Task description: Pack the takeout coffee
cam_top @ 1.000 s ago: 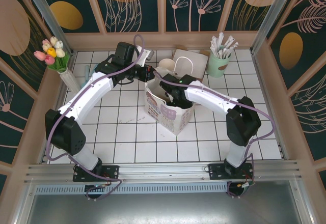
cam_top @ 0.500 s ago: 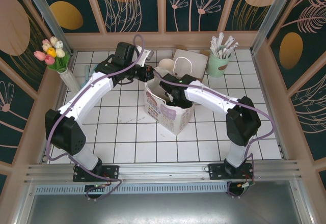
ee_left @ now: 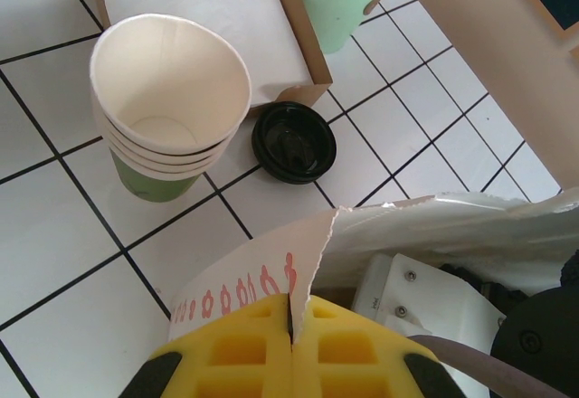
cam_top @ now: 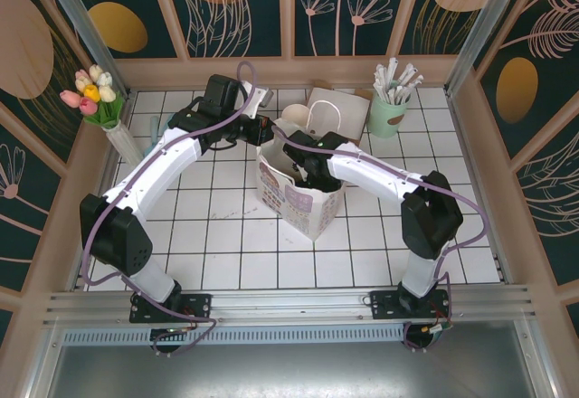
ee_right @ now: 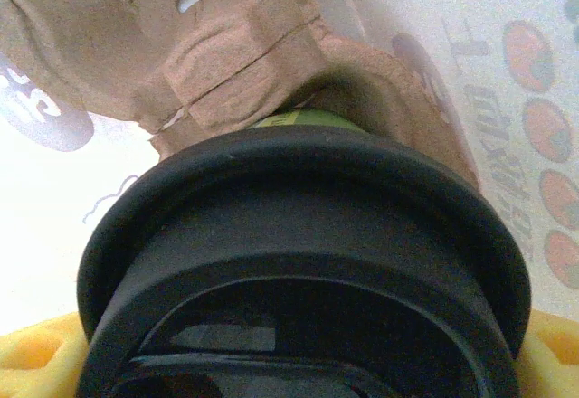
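1. Pinching the far-left rim of the white paper bag [cam_top: 312, 210] with the left pincer [cam_top: 263, 134], yellow pads [ee_left: 240, 357] shut flat together on the torn paper edge [ee_left: 258, 276].
2. Reaching down into the bag's open mouth with the right pincer [cam_top: 313, 175], mid-tabletop [cam_top: 226, 244].
3. Gripping the coffee cup [ee_right: 298, 226] with that pincer spread wide, one yellow pad [ee_right: 32, 353] at each side of its black top.
4. Holding the cup inside the bag, in a socket of a brown pulp carrier [ee_right: 226, 45], with a thin green strip of cup wall visible under the top.
5. Left on the tiles beyond the bag: a stack of cream cups [ee_left: 167, 99], a loose black lid [ee_left: 294, 143] just beside the stack, and a mint-green cup [cam_top: 389, 113] of wrapped straws at the far right.
6. Placed at the far left: a vase of tulips [cam_top: 90, 90].
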